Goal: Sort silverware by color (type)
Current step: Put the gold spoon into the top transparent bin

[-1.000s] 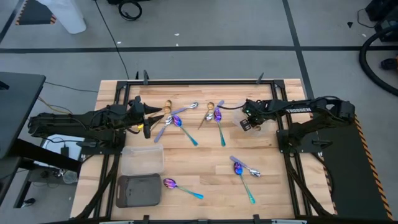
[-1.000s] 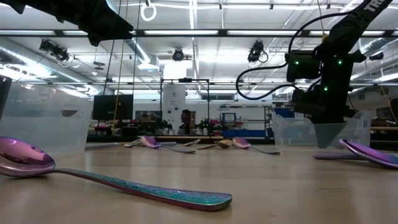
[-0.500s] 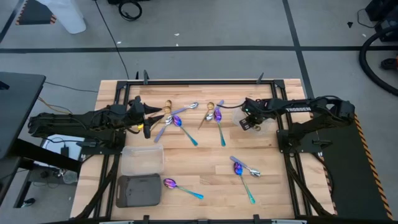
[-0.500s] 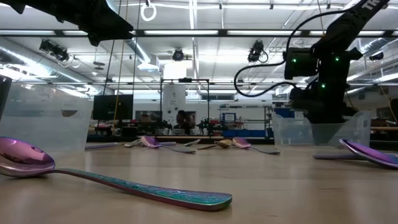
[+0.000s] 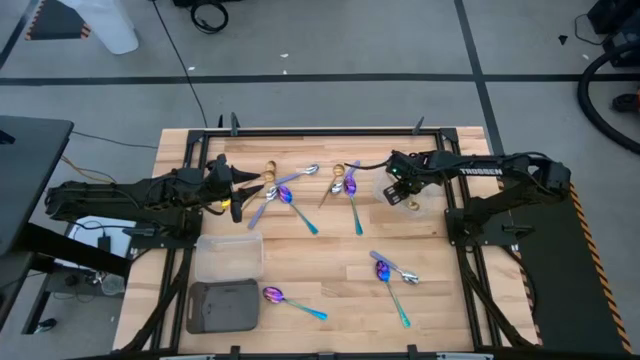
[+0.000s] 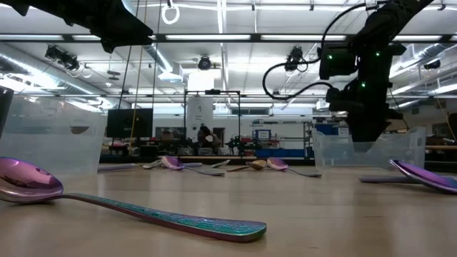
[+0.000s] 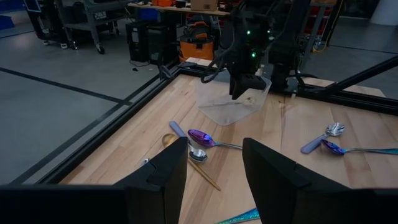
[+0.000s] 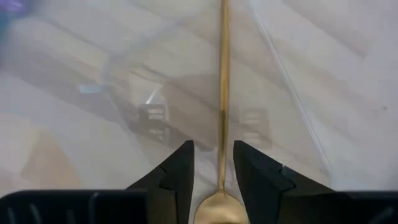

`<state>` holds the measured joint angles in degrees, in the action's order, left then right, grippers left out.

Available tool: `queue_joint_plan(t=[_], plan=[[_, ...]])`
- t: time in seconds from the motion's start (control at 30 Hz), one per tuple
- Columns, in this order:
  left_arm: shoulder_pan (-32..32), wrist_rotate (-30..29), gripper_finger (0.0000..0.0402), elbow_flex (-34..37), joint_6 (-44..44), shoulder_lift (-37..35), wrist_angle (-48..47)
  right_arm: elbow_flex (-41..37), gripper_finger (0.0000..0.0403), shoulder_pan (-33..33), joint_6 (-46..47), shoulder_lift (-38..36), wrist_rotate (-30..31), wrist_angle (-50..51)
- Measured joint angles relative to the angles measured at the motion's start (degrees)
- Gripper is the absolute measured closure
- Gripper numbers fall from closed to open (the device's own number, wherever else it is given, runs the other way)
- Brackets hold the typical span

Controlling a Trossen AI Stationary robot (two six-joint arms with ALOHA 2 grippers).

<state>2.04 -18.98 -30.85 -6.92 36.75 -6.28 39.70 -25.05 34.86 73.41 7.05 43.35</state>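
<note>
Wooden desk (image 5: 330, 280) in a wide workshop, spoons scattered across it.
The right end effector (image 8: 211, 163) hangs over a clear plastic tray (image 5: 428, 193) at the desk's right side, fingers parted, a gold spoon (image 8: 221, 112) lying loose in the tray between them. The left end effector (image 7: 214, 163) waits open and empty at the left. Other silverware (image 5: 300, 192) lies mid-desk between the arms; more spoons lie nearer the front edge.

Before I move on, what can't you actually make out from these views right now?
- Gold spoon: right wrist view cuts its bowl off at the edge, between the right gripper fingers.
- Clear tray contents: high view, right arm covers part of it.
- Far spoons: low view, too small to tell handle patterns.
- Left gripper: open, holding nothing seen.
</note>
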Motion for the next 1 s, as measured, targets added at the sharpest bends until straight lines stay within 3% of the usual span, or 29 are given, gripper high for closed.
queue_joint_plan(t=[0.5, 1.0], plan=[[-0.02, 0.00, 0.0240, 0.00, 0.00, 0.00, -0.09, 11.20, 0.0279, 8.98, 2.21, -0.07, -0.72, 3.23], [-0.01, 0.00, 0.0240, 0.00, -0.31, 0.00, -0.46, 12.00, 0.0279, 22.40, 10.95, 0.41, -0.74, -0.74]])
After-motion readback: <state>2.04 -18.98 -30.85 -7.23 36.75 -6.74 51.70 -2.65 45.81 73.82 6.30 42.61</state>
